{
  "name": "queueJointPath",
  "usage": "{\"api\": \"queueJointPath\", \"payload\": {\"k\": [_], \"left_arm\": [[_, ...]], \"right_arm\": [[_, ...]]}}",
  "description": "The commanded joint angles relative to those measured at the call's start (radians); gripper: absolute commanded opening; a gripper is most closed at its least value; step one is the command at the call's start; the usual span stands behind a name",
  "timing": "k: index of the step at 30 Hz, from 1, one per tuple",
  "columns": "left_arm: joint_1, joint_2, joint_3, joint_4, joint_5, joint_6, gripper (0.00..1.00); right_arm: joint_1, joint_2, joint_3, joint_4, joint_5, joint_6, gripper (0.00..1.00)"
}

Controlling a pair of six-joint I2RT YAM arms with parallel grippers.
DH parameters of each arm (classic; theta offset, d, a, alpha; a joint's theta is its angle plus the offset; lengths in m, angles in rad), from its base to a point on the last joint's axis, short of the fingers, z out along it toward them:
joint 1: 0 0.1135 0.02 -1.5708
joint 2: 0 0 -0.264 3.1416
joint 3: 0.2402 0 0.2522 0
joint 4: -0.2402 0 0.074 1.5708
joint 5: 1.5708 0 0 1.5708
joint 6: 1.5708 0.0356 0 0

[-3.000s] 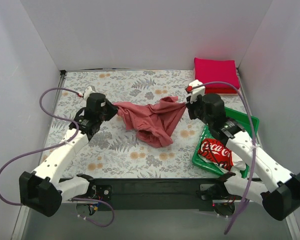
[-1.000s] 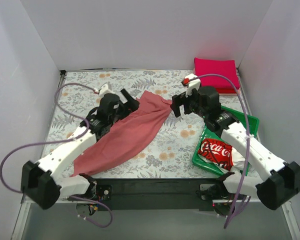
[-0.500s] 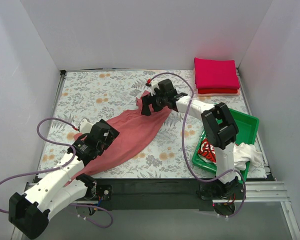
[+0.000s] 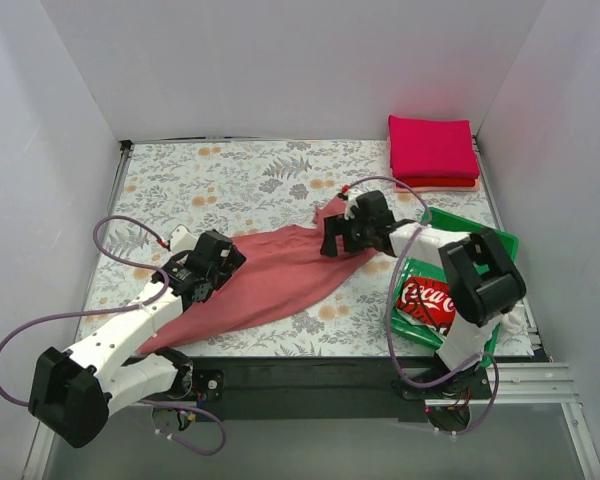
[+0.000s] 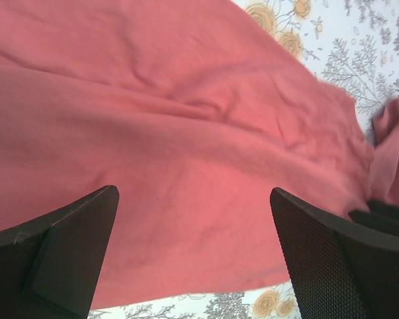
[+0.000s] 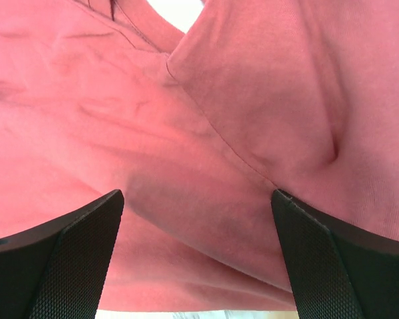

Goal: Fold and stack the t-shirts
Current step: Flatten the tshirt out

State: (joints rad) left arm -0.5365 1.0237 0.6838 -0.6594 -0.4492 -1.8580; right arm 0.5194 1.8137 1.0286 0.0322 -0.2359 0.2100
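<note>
Left gripper [image 5: 193,193]: the fingers [image 5: 60,252] stand apart and hold nothing. The salmon-red t-shirt [image 4: 260,285] fills most of the gap between them and most of the view ahead of them.

Right gripper [image 6: 197,193]: the fingers [image 6: 339,259] are also apart and empty. Cloth spans the gap, and just ahead of them a second layer laps over the first along a seam.

Shirt's place: it lies in a long slanted band on the floral-patterned table covering [image 4: 210,180]. The left fingers are over its middle and the right fingers over its bunched far end.

Risk, double layer: if the right fingers close where they are, they would likely catch both overlapping layers. The end would then lift as a wad, not as a clean edge.

Risk, mid-cloth pinch: an edge of the shirt runs between the left fingers, but so does a wide stretch of cloth. A grasp here would probably tent the fabric and pull creases across the body.

Risk, sliding off: the shirt's near end lies behind the left fingers, close to the table's near edge. A drag toward the bases could take it over that edge.

Risk, tray: the right arm passes over the green tray [image 4: 495,237], which holds the Coca-Cola t-shirt [image 4: 430,300]. A wide swing could snag or spill it.

Risk, stack: the folded magenta t-shirts [image 4: 432,150] sit well beyond the right fingers. A loosely folded shirt may come open while it is carried there.
</note>
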Motion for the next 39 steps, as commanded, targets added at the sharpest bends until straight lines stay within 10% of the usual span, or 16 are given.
{"api": "queueJointPath", "payload": {"k": [1,10,29,33,35,37,39], "left_arm": [[0.023,0.016,0.042,0.056,-0.025,0.042,0.98],[0.222,0.11,0.03,0.148,0.158,0.137,0.98],[0.472,0.594,0.207,0.403,0.346,0.287,0.91],[0.472,0.654,0.204,0.429,0.382,0.315,0.76],[0.472,0.684,0.214,0.429,0.377,0.33,0.47],[0.472,0.693,0.226,0.425,0.397,0.361,0.0],[0.469,0.675,0.22,0.441,0.44,0.379,0.0]], "right_arm": [[-0.056,-0.098,-0.205,-0.106,0.119,0.092,0.98],[-0.058,-0.358,-0.188,-0.117,0.193,0.042,0.98],[-0.082,0.142,0.317,-0.252,0.452,0.045,0.98],[-0.082,0.182,0.33,-0.253,0.386,0.051,0.81],[-0.082,0.182,0.326,-0.253,0.379,0.051,0.67],[-0.082,0.17,0.327,-0.255,0.386,0.049,0.2],[-0.082,0.15,0.329,-0.255,0.392,0.046,0.02]]}}
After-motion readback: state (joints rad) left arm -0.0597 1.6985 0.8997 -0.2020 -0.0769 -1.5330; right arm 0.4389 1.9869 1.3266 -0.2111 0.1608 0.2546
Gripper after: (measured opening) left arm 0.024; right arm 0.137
